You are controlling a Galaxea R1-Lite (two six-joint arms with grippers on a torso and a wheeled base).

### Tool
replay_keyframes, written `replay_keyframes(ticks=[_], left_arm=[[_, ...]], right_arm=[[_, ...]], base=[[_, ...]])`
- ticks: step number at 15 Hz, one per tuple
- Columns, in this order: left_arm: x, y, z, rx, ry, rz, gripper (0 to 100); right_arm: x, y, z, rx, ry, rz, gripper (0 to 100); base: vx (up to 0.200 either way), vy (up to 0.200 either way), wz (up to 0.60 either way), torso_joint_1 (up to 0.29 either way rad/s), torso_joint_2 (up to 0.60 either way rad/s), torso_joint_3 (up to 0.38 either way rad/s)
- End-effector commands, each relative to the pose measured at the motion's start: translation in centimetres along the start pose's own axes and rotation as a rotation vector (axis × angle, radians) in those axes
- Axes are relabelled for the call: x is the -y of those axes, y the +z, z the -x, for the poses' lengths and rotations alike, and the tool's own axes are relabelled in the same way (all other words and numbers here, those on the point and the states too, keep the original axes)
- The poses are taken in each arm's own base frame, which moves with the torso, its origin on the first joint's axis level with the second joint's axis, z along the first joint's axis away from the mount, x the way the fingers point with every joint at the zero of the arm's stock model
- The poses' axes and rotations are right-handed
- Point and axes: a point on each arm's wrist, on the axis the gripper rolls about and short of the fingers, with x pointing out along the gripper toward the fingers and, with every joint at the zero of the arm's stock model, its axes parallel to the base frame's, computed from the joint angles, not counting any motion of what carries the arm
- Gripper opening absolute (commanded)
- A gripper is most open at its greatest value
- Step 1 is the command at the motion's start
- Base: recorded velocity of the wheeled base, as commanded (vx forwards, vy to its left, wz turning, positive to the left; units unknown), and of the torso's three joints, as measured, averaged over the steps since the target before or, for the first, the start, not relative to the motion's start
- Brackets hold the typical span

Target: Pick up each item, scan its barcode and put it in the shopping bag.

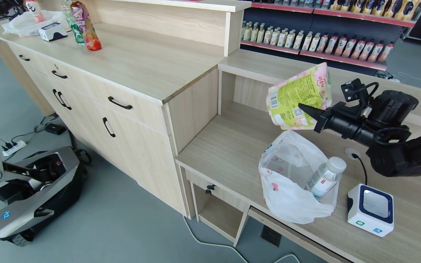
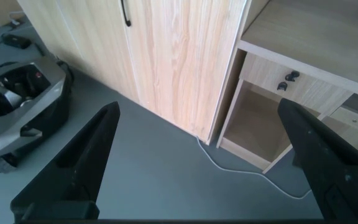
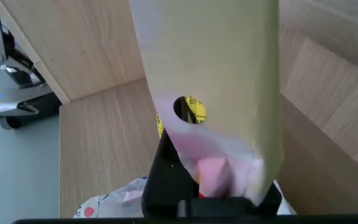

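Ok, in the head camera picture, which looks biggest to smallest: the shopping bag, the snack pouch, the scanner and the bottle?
1. shopping bag
2. snack pouch, held up by the right gripper, so maybe nearer the camera
3. scanner
4. bottle, partly hidden inside the bag, so its real rank is unsure

Bright, even light, coming from above. Top of counter (image 1: 141, 65) pale and well lit. Soft shadow under counter overhang. Cubby (image 1: 219, 215) below counter dim. Pale glare on glass of scanner (image 1: 375, 204) on counter. Counter edges bend near picture corners. Up close, pouch (image 3: 210, 56) above counter looks washed out. Left claw (image 2: 197, 109) near counter front dark, like shadow shape.
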Motion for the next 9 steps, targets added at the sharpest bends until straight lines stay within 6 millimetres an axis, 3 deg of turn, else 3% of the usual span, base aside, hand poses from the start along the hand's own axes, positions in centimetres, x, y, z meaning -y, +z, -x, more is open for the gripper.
replay_keyframes(ticks=[1, 3, 6, 9], left_arm=[[0.0, 0.0, 0.0, 0.0, 0.0, 0.0, 100], [0.0, 0.0, 0.0, 0.0, 0.0, 0.0, 100], [0.0, 0.0, 0.0, 0.0, 0.001, 0.0, 100], [0.0, 0.0, 0.0, 0.0, 0.0, 0.0, 100]], right_arm=[[-1.7, 3.2, -0.2, 0.077, 0.048, 0.045, 0], [-3.7, 3.2, 0.1, 0.044, 0.104, 0.016, 0], [-6.3, 1.2, 0.3, -0.025, 0.161, 0.008, 0], [-6.8, -0.4, 0.6, -0.08, 0.167, -0.009, 0]], base=[[0.0, 0.0, 0.0, 0.0, 0.0, 0.0], [0.0, 0.0, 0.0, 0.0, 0.0, 0.0], [0.0, 0.0, 0.0, 0.0, 0.0, 0.0], [0.0, 0.0, 0.0, 0.0, 0.0, 0.0]])
